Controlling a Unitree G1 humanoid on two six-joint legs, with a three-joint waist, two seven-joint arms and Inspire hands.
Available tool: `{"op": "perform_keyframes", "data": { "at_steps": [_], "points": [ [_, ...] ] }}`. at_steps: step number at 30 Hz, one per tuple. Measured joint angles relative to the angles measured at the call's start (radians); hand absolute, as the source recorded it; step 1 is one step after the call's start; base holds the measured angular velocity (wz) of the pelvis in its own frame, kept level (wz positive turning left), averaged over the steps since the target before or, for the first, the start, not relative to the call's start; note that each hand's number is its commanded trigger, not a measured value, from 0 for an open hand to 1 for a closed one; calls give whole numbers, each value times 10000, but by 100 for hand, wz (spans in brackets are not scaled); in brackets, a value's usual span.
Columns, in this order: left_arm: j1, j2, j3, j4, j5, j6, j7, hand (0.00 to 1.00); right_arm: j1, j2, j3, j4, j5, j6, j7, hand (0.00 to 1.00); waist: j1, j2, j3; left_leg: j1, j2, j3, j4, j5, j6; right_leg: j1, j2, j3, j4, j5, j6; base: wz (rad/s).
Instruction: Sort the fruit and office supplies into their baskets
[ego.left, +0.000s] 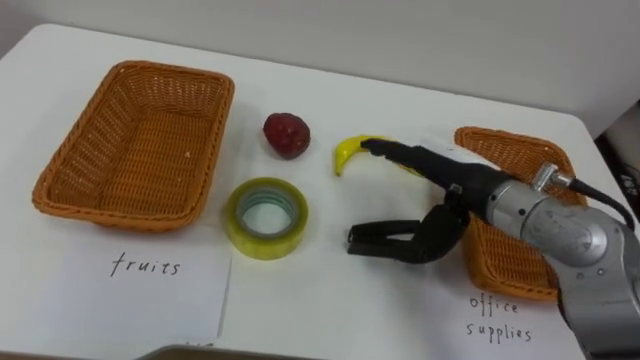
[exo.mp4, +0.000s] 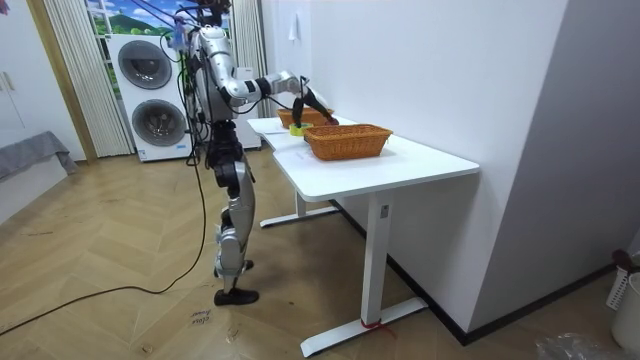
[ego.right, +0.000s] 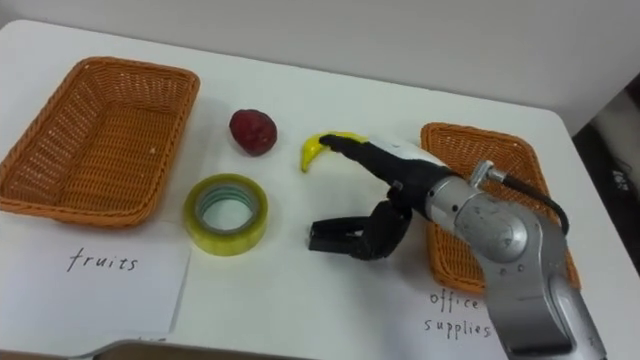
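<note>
A yellow banana (ego.left: 350, 150) lies on the white table (ego.left: 330, 300), between a dark red fruit (ego.left: 286, 134) and the empty office supplies basket (ego.left: 510, 137) at the right. My right hand (ego.left: 452, 186) reaches in from the right, open. Its straight dark fingers (ego.left: 400, 154) lie over the banana's right half and hide it, while the thumb (ego.left: 385, 240) is stretched out nearer me, apart from the banana. A yellow roll of tape (ego.left: 266, 216) sits in front of the red fruit. The fruits basket (ego.left: 60, 190) stands empty at the left.
A paper sheet marked fruits (ego.left: 150, 290) lies before the left basket, and a label for office supplies (ego.left: 500, 320) lies before the right one. In the room view I stand at the long side of the white desk (exo.mp4: 400, 160), with stacked washing machines (exo.mp4: 150, 90) behind me.
</note>
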Motion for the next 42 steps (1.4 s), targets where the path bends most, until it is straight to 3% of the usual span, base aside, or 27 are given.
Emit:
{"op": "perform_keyframes", "data": {
  "at_steps": [11, 22, 30, 42],
  "points": [
    [-7, 22, -56, -61, -52, -2, 6, 0, 6, 139, 85, 1116, -329, 183, 1071, 0, 105, -23, 15, -23, -2, 25, 6, 1, 3, -107, 3, 38, 3, 28, -3, 0],
    [11, 50, -218, -392, -82, -9, 136, 0, 15, 139, 70, 1411, -394, 197, 1040, 0, 228, 28, 39, -23, 6, 25, 9, 2, 3, -101, 10, 14, 25, 50, -4, 0],
    [18, 74, -603, -390, -89, -9, 441, 0, 15, 187, 70, 1594, -548, 95, 676, 0, 242, 235, 15, -78, 1, -5, 34, 17, 32, -156, 8, 13, 12, 102, 3, 0],
    [68, 74, -606, -389, -88, -10, 610, 0, 18, 357, 70, 1636, -646, 88, 85, 0, 226, 231, 3, -104, -7, 7, 51, 21, 38, -154, 7, 17, -7, 102, 3, 0]
  ]
}}
